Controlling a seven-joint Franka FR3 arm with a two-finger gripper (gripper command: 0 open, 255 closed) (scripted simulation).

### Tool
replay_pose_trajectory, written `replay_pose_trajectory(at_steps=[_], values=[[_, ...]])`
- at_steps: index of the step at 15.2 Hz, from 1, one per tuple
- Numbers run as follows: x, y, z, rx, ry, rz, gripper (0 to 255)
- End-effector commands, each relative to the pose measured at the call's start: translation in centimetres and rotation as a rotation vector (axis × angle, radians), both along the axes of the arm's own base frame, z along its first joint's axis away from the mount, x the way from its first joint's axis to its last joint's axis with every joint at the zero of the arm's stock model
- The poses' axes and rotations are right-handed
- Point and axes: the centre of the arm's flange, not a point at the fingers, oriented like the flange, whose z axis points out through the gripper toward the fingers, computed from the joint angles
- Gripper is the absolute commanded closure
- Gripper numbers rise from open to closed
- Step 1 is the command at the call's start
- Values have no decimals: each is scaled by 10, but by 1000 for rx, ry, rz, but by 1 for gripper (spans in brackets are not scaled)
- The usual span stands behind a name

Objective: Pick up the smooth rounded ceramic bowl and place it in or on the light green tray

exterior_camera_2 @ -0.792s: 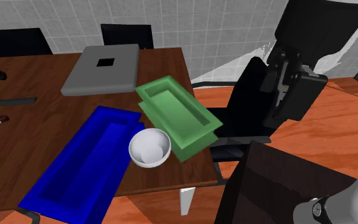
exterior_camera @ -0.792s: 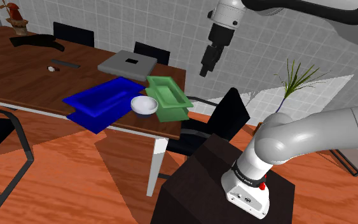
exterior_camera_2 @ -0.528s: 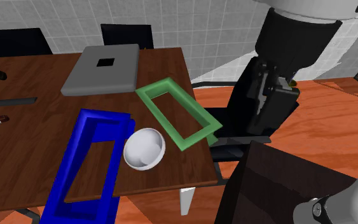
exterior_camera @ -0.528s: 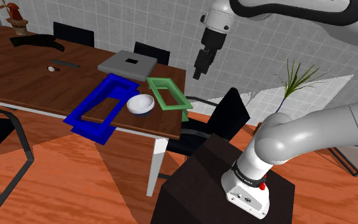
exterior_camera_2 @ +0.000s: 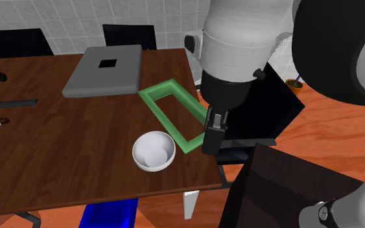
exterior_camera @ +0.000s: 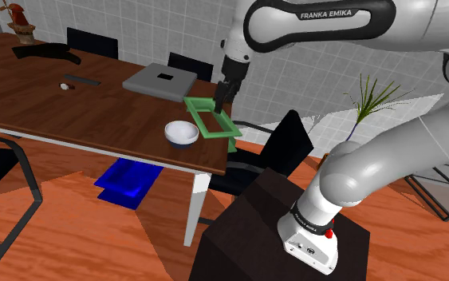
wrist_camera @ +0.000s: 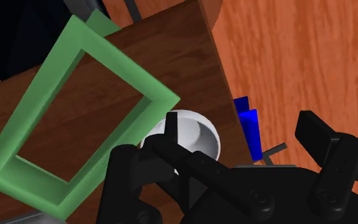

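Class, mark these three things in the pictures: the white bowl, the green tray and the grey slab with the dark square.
white bowl [exterior_camera_2: 153, 153], second exterior view, inside of the bowl.
green tray [exterior_camera_2: 166, 120], second exterior view, long rim nearest the bowl.
grey slab [exterior_camera_2: 103, 81], second exterior view, flat top beside the square.

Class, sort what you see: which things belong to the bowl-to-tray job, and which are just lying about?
Job: white bowl, green tray, gripper.
Lying about: grey slab, blue tray on the floor, plant, black chair.
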Motion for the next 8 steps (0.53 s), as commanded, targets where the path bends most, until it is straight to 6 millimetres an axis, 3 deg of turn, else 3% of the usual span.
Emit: replay_pose_trajectory(at_steps=[1, 8], values=[[20, 9, -17, -5, -5, 8, 0], [82, 37, -80, -24, -16, 37, 0]])
